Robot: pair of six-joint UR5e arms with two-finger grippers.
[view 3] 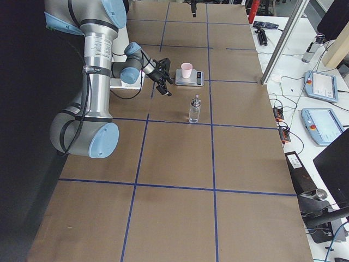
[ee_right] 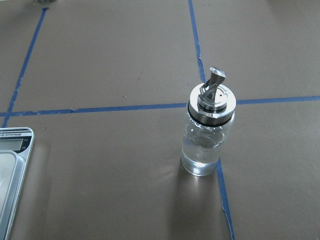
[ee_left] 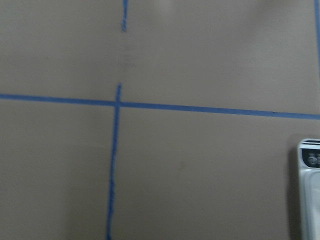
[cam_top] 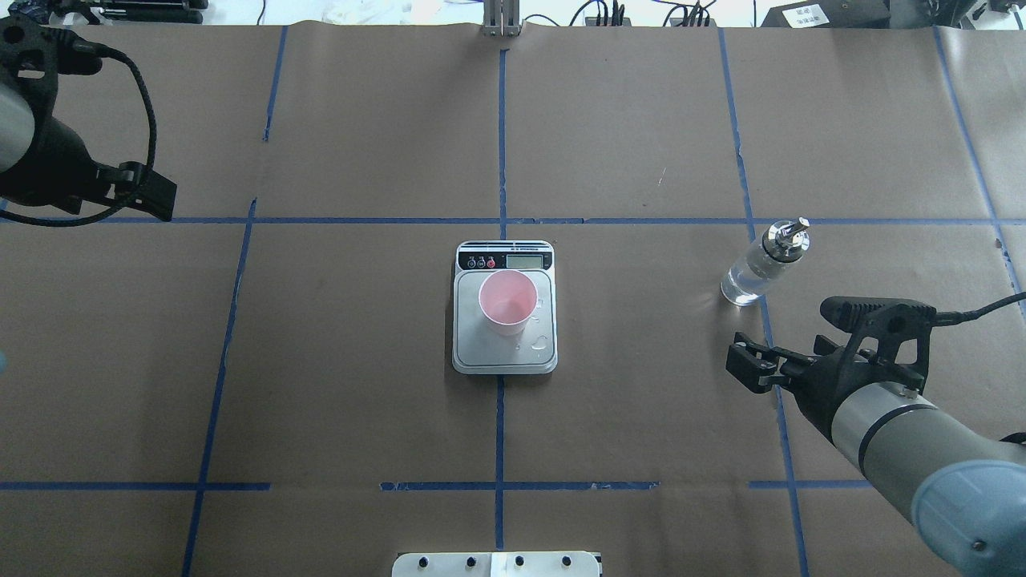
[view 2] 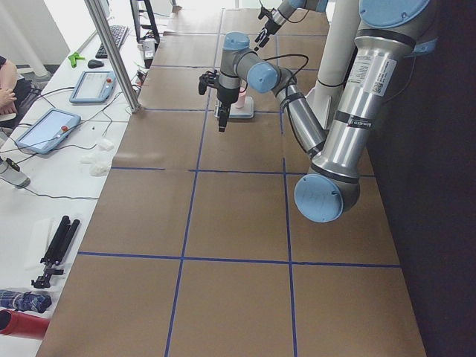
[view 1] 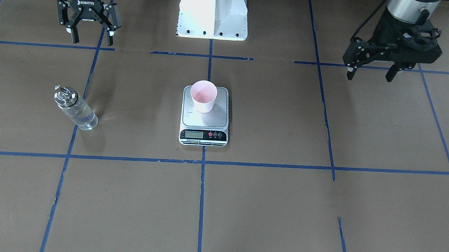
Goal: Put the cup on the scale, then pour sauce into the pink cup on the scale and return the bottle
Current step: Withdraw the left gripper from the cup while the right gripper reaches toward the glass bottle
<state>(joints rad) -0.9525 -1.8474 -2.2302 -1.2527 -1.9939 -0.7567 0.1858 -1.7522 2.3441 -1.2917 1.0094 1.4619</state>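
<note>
The pale pink cup (view 1: 203, 96) stands upright on the silver platform of the scale (view 1: 203, 134) at the table's middle; both also show in the overhead view, cup (cam_top: 507, 300) and scale (cam_top: 505, 357). The clear glass bottle (view 1: 75, 108) with its silver pourer stands upright on the table, alone, partly filled with clear sauce (ee_right: 201, 160). My right gripper (view 1: 93, 34) is open and empty, raised behind the bottle (cam_top: 761, 264). My left gripper (view 1: 370, 75) is open and empty, far off to the scale's other side.
The white robot base (view 1: 213, 13) stands at the table's back middle. Blue tape lines (view 1: 201, 204) cross the brown table cover. A few droplets (cam_top: 541, 344) lie on the scale's platform. Tablets (view 3: 322, 84) lie on a side bench beyond the table.
</note>
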